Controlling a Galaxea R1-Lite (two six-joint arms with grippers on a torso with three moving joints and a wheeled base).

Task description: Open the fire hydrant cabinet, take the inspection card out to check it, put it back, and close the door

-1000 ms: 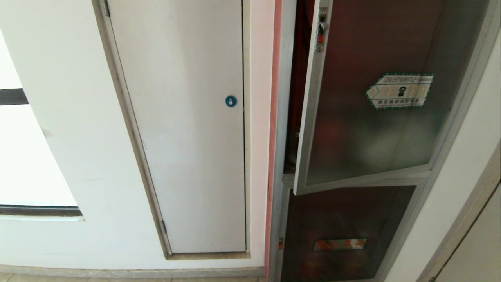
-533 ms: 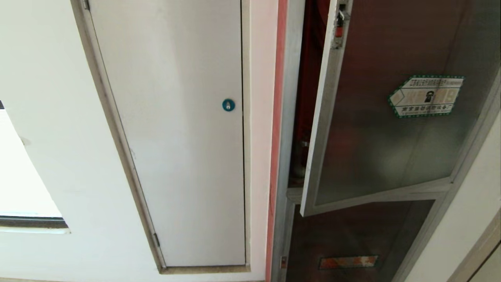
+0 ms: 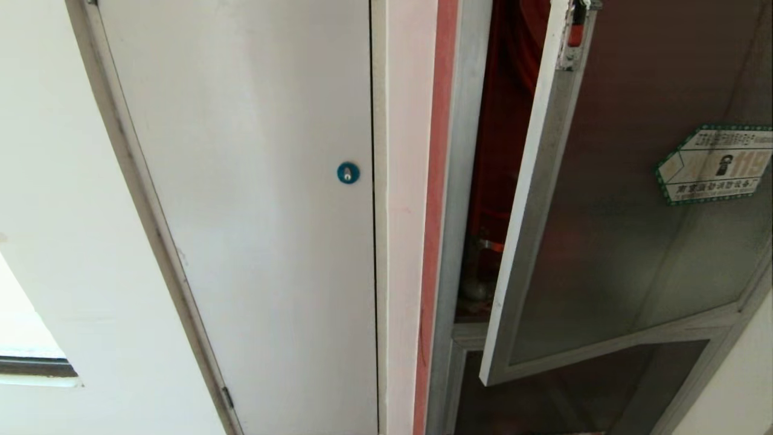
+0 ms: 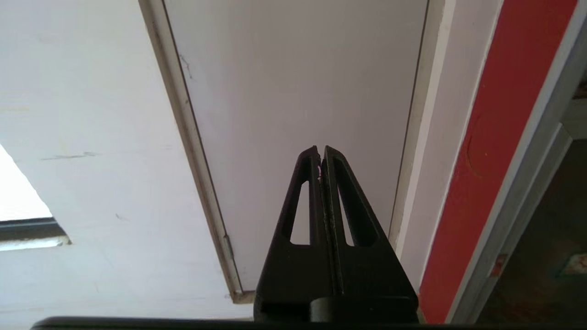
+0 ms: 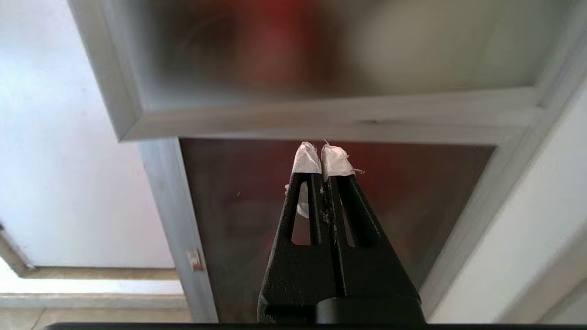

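Note:
The fire hydrant cabinet [image 3: 468, 181] stands at the right of the head view, its silver frame beside a red strip. Its door [image 3: 628, 241], dark glass in a silver frame with a green-bordered sticker [image 3: 715, 163] and a small red latch [image 3: 577, 27], hangs ajar. Red walls and a metal fitting [image 3: 480, 272] show through the gap. The inspection card is out of view. Neither arm appears in the head view. My left gripper [image 4: 320, 153] is shut and empty, pointing at the white door. My right gripper [image 5: 321, 153], tips wrapped in white tape, is shut and empty below the door's bottom rail [image 5: 330, 117].
A plain white panel door [image 3: 253, 211] with a blue round lock [image 3: 348, 173] fills the left half. A white wall [image 3: 48, 181] lies further left, with a window edge [image 3: 33, 362] low down. The lower dark glass panel [image 5: 257, 206] sits under the ajar door.
The whole head view has shifted: cabinet, door and white panel have grown larger and spread outward, so the camera has moved closer. The door's angle looks unchanged.

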